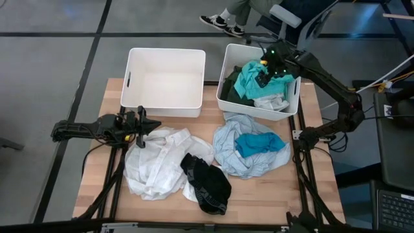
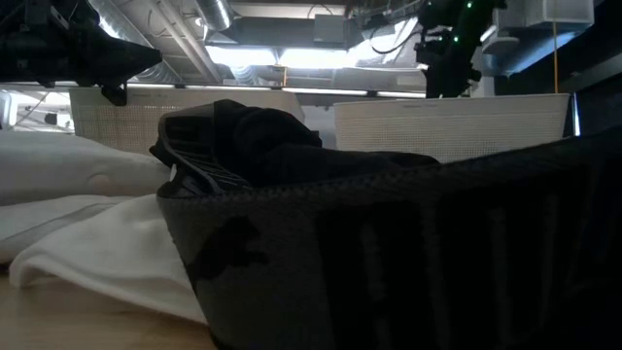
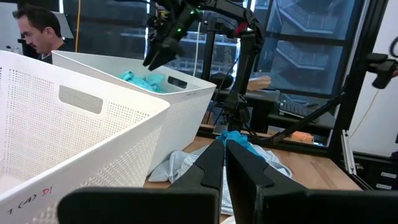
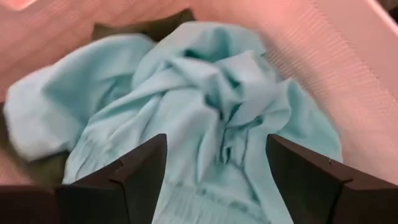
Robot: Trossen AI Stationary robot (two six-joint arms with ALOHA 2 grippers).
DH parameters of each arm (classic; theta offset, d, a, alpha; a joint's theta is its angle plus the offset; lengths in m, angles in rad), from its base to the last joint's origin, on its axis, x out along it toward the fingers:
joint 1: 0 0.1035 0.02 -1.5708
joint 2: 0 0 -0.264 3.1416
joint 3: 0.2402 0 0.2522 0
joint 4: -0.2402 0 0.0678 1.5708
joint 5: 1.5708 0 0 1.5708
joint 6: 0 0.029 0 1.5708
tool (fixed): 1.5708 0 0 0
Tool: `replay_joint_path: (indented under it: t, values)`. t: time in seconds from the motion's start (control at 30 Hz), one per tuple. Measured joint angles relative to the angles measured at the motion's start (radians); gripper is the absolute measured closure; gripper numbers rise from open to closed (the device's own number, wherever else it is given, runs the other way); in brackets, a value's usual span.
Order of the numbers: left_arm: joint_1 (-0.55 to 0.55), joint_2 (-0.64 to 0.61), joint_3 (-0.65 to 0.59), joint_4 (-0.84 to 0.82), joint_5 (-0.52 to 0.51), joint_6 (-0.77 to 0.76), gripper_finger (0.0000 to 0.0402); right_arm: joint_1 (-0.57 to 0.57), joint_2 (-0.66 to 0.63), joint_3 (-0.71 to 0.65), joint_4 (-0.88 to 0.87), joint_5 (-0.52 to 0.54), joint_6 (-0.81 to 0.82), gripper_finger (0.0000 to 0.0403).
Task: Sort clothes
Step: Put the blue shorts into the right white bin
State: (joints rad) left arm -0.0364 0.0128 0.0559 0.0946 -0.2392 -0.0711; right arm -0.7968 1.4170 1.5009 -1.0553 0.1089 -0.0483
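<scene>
My right gripper (image 4: pixel 214 180) is open above the right white bin (image 1: pixel 292 97). Its fingers stand apart over a teal garment (image 4: pixel 205 93) that lies in the bin on dark green cloth (image 4: pixel 155 28), beside pale cloth (image 1: pixel 272 102). My left gripper (image 3: pixel 225 168) is shut and hovers level at the table's left (image 1: pixel 150 126), by the far edge of a white garment (image 1: pixel 158 162). A black garment (image 1: pixel 207 184) lies partly on the white one. A pale blue garment (image 1: pixel 229 155) lies on the table with a teal-blue one (image 1: pixel 259 144) on top.
The left white bin (image 1: pixel 132 71) stands at the far side next to the right one, nothing inside. Bare table shows along the near edge (image 1: pixel 272 200). A person (image 3: pixel 37 31) is beyond the table; shoes (image 1: pixel 223 22) show past the far edge.
</scene>
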Motion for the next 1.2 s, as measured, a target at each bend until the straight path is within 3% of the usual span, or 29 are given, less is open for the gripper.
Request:
replay_joint_path:
  t: [0.23, 0.87, 1.03, 1.2]
  values:
    - [0.0, 0.0, 0.0, 0.0, 0.0, 0.0, 0.0393, 0.144, -0.046, 0.009, -0.058, 0.02, 0.034, 0.0127]
    - [0.0, 0.0, 0.0, 0.0, 0.0, -0.007, 0.0393, 0.71, -0.113, 0.006, -0.165, 0.077, 0.211, 0.0127]
    - [0.0, 0.0, 0.0, 0.0, 0.0, -0.008, 0.0393, 0.854, -0.118, -0.068, -0.178, 0.142, 0.284, 0.0127]
    - [0.0, 0.0, 0.0, 0.0, 0.0, -0.008, 0.0393, 0.943, -0.122, -0.17, -0.175, 0.142, 0.36, 0.0127]
